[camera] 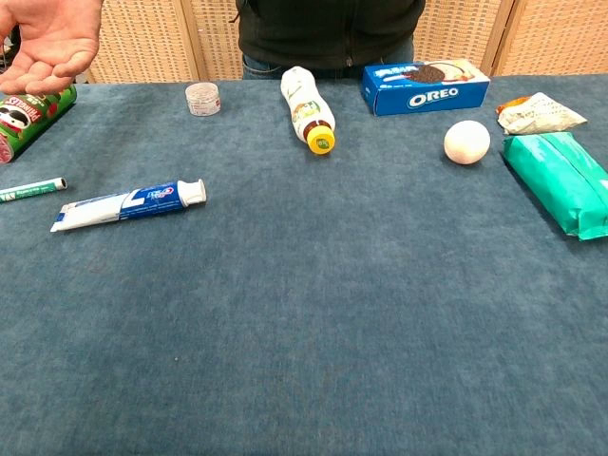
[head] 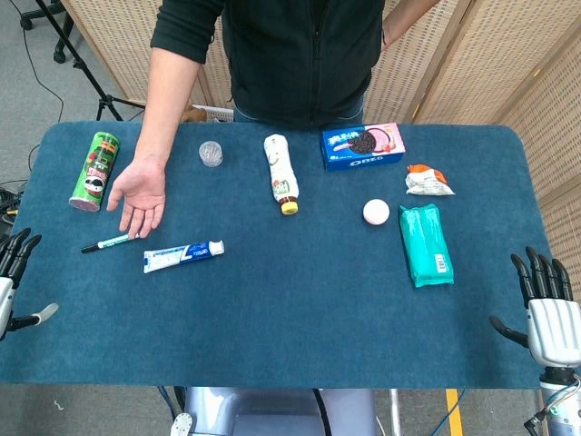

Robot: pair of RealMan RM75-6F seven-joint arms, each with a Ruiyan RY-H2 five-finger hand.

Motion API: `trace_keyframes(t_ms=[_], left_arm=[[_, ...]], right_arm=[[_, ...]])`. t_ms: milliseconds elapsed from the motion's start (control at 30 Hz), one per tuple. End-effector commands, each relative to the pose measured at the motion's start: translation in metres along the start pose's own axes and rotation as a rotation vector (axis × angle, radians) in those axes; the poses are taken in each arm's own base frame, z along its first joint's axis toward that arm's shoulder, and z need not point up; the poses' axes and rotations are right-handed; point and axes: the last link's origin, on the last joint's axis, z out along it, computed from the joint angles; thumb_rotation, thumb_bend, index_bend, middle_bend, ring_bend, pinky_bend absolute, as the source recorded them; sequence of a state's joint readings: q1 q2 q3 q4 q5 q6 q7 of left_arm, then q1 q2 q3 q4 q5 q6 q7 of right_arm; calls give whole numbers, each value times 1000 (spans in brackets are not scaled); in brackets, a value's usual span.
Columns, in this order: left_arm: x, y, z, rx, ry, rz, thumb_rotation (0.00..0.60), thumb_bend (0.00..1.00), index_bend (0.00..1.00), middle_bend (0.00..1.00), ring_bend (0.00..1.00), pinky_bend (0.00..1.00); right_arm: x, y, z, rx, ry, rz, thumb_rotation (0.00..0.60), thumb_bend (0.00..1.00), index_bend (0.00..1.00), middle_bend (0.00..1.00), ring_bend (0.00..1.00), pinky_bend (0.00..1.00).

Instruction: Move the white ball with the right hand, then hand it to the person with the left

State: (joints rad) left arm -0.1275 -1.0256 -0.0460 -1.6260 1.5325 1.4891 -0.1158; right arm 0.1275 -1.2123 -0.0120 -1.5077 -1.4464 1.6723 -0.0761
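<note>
1. Head view: the white ball point(head: 376, 212) lies on the blue worktop point(head: 290, 309), just left of the teal packet point(head: 426, 243) and below the Oreo box point(head: 363, 147).
2. Head view: the right hand point(head: 545, 309) rests at the worktop's right edge, fingers spread and grasping nothing, well apart from the ball.
3. Head view: the left hand point(head: 16, 272) sits at the left edge, fingers apart, likewise released.
4. Head view: the person's hand point(head: 138, 194) lies palm up beside the green chips can point(head: 94, 171), above a marker point(head: 109, 242) and a toothpaste tube point(head: 183, 256).
5. Chest view: the ball point(camera: 466, 142) sits between the yellow-capped bottle point(camera: 308, 108) and the teal packet point(camera: 560, 180); neither robot hand appears here.
</note>
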Motion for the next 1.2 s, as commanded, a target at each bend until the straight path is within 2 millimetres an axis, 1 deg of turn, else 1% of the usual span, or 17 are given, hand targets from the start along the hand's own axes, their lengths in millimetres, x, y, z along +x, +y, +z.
trace_keyframes(t_ms=[33, 200, 300, 333, 433, 467, 533, 600, 633, 767, 867, 967, 1067, 1200], left_arm=[[0, 1, 0, 3, -5, 2, 600, 0, 0, 0, 0, 0], [4, 0, -4, 7, 1, -12, 600, 0, 0, 0, 0, 0], [6, 0, -3, 8, 5, -15, 600, 0, 0, 0, 0, 0], [6, 0, -3, 7, 5, -15, 600, 0, 0, 0, 0, 0], [5, 1, -1, 7, 2, -16, 600, 0, 0, 0, 0, 0], [5, 1, 1, 12, -1, -12, 600, 0, 0, 0, 0, 0], [4, 1, 3, 21, 0, -12, 600, 0, 0, 0, 0, 0], [5, 1, 4, 27, 3, -13, 600, 0, 0, 0, 0, 0], [5, 2, 4, 30, 4, -12, 600, 0, 0, 0, 0, 0], [2, 4, 5, 32, -5, -3, 600, 0, 0, 0, 0, 0], [0, 5, 6, 41, -9, 6, 600, 0, 0, 0, 0, 0], [-1, 3, 8, 56, -11, 10, 600, 0, 0, 0, 0, 0], [-1, 2, 9, 72, -12, 10, 600, 0, 0, 0, 0, 0], [-1, 1, 9, 87, -6, 10, 600, 0, 0, 0, 0, 0]], right_arm=[[2, 1, -2, -18, -17, -9, 600, 0, 0, 0, 0, 0], [-1, -4, 0, 16, -38, 8, 600, 0, 0, 0, 0, 0], [-6, -12, 11, 63, -52, 27, 600, 0, 0, 0, 0, 0], [-7, -16, 19, 86, -53, 23, 600, 0, 0, 0, 0, 0], [-13, -30, 47, 158, -65, -4, 600, 0, 0, 0, 0, 0], [-18, -47, 74, 217, -87, -2, 600, 0, 0, 0, 0, 0], [-24, -64, 104, 260, -116, -7, 600, 0, 0, 0, 0, 0], [-29, -74, 121, 285, -130, -10, 600, 0, 0, 0, 0, 4], [-34, -84, 135, 304, -147, -19, 600, 0, 0, 0, 0, 7], [-52, -107, 177, 331, -194, -91, 600, 0, 0, 0, 0, 42], [-68, -129, 210, 323, -245, -134, 600, 0, 11, 0, 0, 44], [-77, -140, 224, 313, -261, -147, 600, 0, 40, 12, 0, 60], [-86, -151, 235, 309, -272, -168, 600, 0, 56, 49, 1, 98], [-103, -166, 250, 285, -320, -191, 600, 0, 68, 88, 27, 115]])
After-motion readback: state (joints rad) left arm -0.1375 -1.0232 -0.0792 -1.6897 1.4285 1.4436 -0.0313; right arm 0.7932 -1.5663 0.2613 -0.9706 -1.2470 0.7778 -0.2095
